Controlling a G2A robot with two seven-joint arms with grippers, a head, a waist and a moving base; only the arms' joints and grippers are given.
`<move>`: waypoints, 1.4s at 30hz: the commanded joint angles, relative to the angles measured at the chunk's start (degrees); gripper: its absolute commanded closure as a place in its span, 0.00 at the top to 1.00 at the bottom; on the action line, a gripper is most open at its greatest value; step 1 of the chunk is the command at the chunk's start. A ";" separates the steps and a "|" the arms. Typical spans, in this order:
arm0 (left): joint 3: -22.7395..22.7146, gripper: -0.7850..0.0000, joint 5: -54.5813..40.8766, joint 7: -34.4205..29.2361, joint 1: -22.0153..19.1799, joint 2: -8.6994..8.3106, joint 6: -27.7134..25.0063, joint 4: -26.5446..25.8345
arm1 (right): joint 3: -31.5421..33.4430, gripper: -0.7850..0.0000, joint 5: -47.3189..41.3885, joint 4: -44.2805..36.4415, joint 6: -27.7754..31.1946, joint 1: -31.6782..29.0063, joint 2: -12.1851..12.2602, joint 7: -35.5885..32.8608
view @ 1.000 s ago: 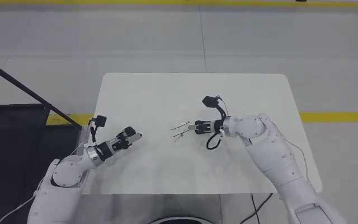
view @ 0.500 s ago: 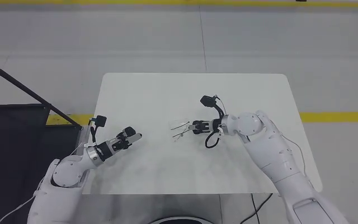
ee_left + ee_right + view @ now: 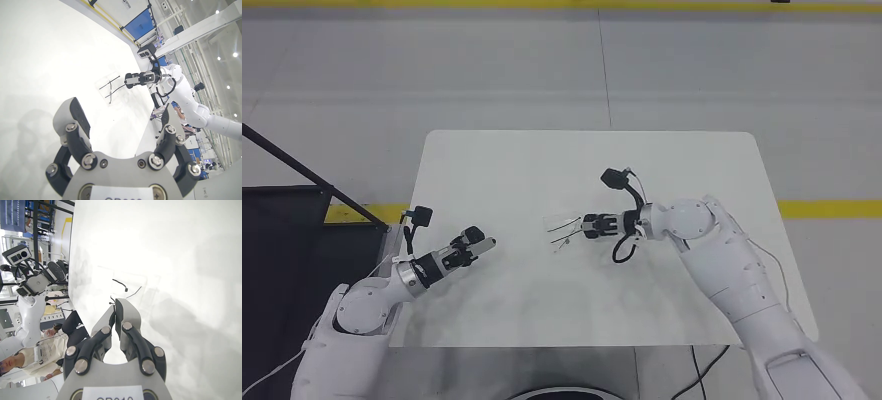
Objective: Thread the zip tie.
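Black zip ties lie on a clear plastic sheet (image 3: 563, 220) near the middle of the white table (image 3: 542, 170). My right gripper (image 3: 587, 226) is at the sheet's edge, shut on the end of one zip tie (image 3: 116, 90); a long length of that tie (image 3: 112, 300) reaches out past its fingertips (image 3: 118, 306). Another loose zip tie (image 3: 120, 283) lies just beyond, its small head on the sheet. My left gripper (image 3: 122, 111) hangs open over the table's near left part (image 3: 477, 243), well apart from the ties and holding nothing.
The table's left edge is close to my left gripper. A black frame with dark cloth (image 3: 282, 230) stands off the table's left side. Bare table surface lies between the two grippers and behind the sheet.
My right gripper has edged very slightly toward the zip ties. The left arm has not moved.
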State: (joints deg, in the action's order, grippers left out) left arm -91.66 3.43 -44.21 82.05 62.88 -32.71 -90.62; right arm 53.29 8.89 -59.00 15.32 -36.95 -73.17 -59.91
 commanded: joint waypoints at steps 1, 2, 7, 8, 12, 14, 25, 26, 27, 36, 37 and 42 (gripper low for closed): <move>0.00 1.00 0.00 0.00 0.00 0.00 0.00 0.00 | 0.90 0.00 -0.96 -0.53 1.47 -0.40 0.30 -0.49; 0.00 1.00 0.00 0.00 0.00 0.00 0.00 0.00 | 1.50 0.00 -1.39 -1.01 2.47 -0.70 0.52 -0.76; 0.71 1.00 -0.95 0.07 0.07 0.03 0.65 -0.03 | 4.84 0.00 -3.24 -4.77 9.92 -4.12 1.99 -2.35; 0.89 1.00 -1.57 -0.66 -0.20 -0.03 0.56 0.32 | 5.57 0.00 -3.76 -5.47 11.62 -4.96 2.34 -3.10; 1.76 1.00 -3.96 -6.62 -2.07 -0.49 -2.63 2.43 | 7.90 0.00 -6.75 -8.67 18.07 -7.73 3.58 -7.49; 2.08 1.00 -5.55 -9.60 -3.02 -0.76 -4.98 3.71 | 8.35 0.00 -7.69 -10.10 19.86 -8.67 4.16 -9.19; 6.70 1.00 -13.14 -20.92 -5.25 -3.40 -6.45 0.68 | -0.70 0.00 -10.16 -21.57 20.06 -8.60 8.24 -9.01; 6.99 1.00 -12.63 -20.79 -5.09 -3.73 -6.58 -0.01 | -2.02 0.00 -10.56 -21.93 19.90 -7.93 8.58 -9.17; 6.99 1.00 -12.63 -20.79 -5.09 -3.73 -6.58 -0.01 | -3.14 0.00 -10.58 -21.77 19.41 -7.14 8.93 -9.66; 6.99 1.00 -12.63 -20.79 -5.09 -3.73 -6.58 -0.01 | -3.79 0.00 -10.66 -21.21 18.76 -6.35 9.22 -10.29; 6.99 1.00 -12.63 -20.79 -5.09 -3.73 -6.58 -0.01 | -3.79 0.00 -10.66 -21.21 18.76 -6.35 9.22 -10.29; 8.27 1.00 -11.17 -18.96 -4.93 -3.68 -6.57 -0.96 | -4.05 0.00 -10.47 -22.86 18.17 -7.56 9.22 -8.11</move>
State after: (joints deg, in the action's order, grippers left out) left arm -83.79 -8.20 -63.65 77.20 59.20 -39.28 -91.58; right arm 49.32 -1.36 -81.47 33.57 -44.39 -63.94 -68.21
